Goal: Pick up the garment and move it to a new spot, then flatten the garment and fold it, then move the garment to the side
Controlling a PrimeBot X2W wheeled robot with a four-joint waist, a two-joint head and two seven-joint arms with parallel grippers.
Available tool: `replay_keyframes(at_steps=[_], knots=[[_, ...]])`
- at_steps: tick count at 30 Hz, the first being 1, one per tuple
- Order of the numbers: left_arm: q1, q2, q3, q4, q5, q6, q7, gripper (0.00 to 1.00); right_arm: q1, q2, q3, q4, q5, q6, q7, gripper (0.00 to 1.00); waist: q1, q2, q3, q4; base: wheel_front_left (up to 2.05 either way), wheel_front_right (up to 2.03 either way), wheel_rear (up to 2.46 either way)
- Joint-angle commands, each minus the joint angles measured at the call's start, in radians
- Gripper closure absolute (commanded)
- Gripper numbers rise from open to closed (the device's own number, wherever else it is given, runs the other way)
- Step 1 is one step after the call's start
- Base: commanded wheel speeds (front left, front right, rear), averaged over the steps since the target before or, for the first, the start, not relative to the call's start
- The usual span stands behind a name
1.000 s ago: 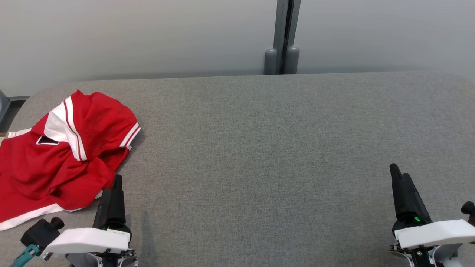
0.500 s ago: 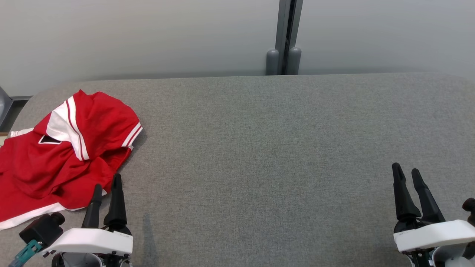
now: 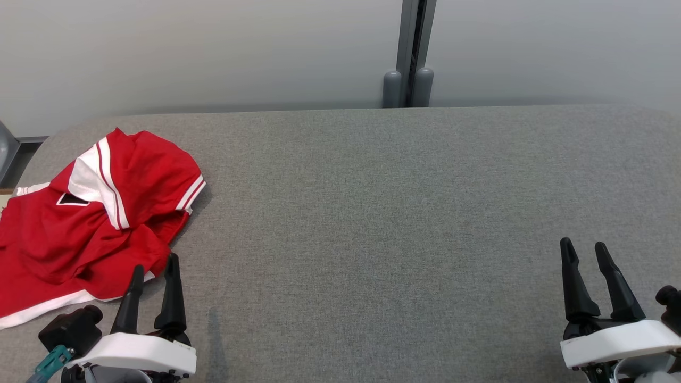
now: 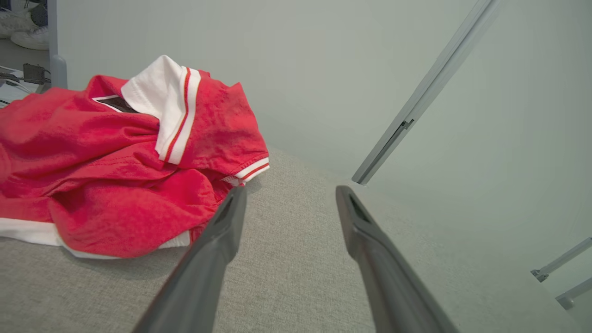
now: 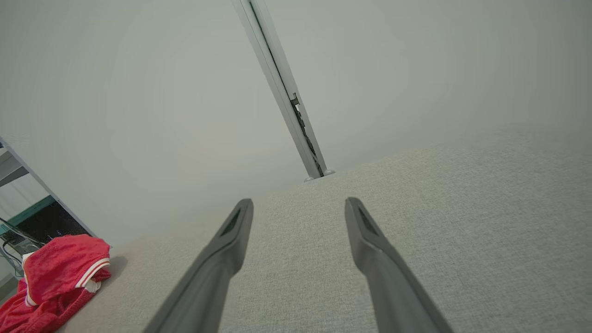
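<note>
The grey cloth-covered table is bare across its middle and right, so a new spot is easy to find there. The red shirt, white at collar and trim, lies crumpled at the table's far left. The left gripper, fingers spread, sits just beside the shirt's near edge. The right gripper, also spread, is well apart from it. Pickup comes first, and pinching a raised fold would likely hold better than the flat hem. The grey post behind the table looks well out of the way.
</note>
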Motion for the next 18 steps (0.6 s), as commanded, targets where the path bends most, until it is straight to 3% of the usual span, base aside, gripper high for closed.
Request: replay_keyframes(at_steps=[1,18], knots=[[-0.001,0.011,0.002,-0.003,0.032,-0.007,-0.011,0.00,0.004,-0.001,-0.010,-0.005,-0.037,0.001,-0.006,0.00,0.0000,0.0000,0.000,0.000,0.00,0.00,0.00],[0.003,0.029,0.013,0.059,0.189,-0.018,-0.052,0.00,0.039,0.038,-0.064,0.015,-0.239,0.002,-0.007,0.00,0.0000,0.0000,-0.005,0.006,0.00,0.00,0.00]])
